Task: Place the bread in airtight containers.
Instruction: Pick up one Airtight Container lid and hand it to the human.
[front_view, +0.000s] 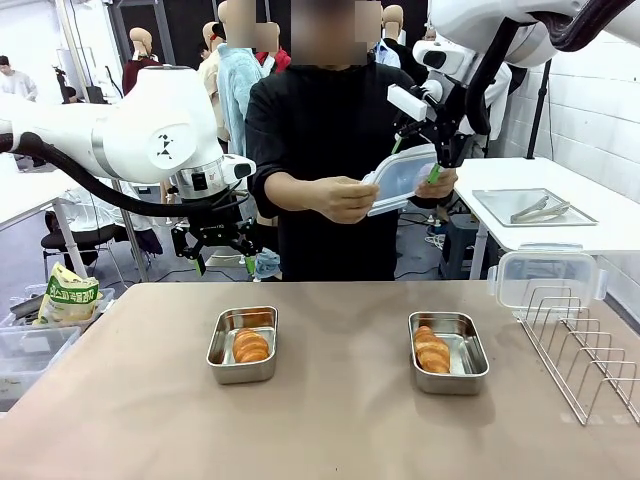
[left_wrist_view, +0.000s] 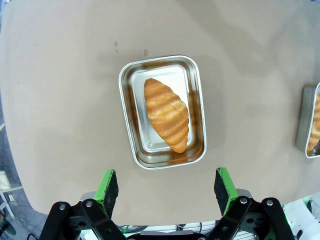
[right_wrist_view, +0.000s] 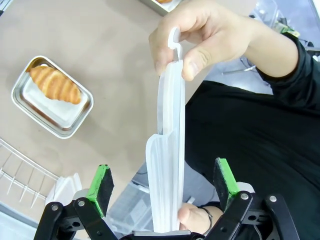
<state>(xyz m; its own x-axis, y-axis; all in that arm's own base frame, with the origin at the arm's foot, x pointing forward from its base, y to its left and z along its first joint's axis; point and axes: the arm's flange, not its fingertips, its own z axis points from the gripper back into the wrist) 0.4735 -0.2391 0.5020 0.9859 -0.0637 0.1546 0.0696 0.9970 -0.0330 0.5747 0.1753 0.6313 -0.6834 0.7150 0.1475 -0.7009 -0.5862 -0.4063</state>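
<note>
Wide tan tabletop spread across the front view, and a person in a black long-sleeved top stands at its far edge, 12 o'clock.

Over at 3 o'clock sits a silver wire rack with a clear plastic lid propped at its far end.

The person's two hands hold up a second clear rectangular plastic lid, tilted, well above the table. The black right gripper with green pads is right there at it. The right wrist view shows its jaws spread wide, the lid edge-on between the pads with a gap on either side, a hand pinching its top end at 12 o'clock. No grip from the robot!

The left gripper hangs above the table's far edge, jaws wide apart and nothing in them.

Now the boxes: two shallow rounded stainless-steel containers, both uncovered. The left one lies at 6 o'clock below the left gripper; in the left wrist view it sits at 12 o'clock, well apart from the pads. The right one lies at 5 o'clock from the right gripper, at 10 o'clock in its wrist view.

Each holds one glossy golden-brown ridged croissant roll: left, lying diagonally; right.
</note>
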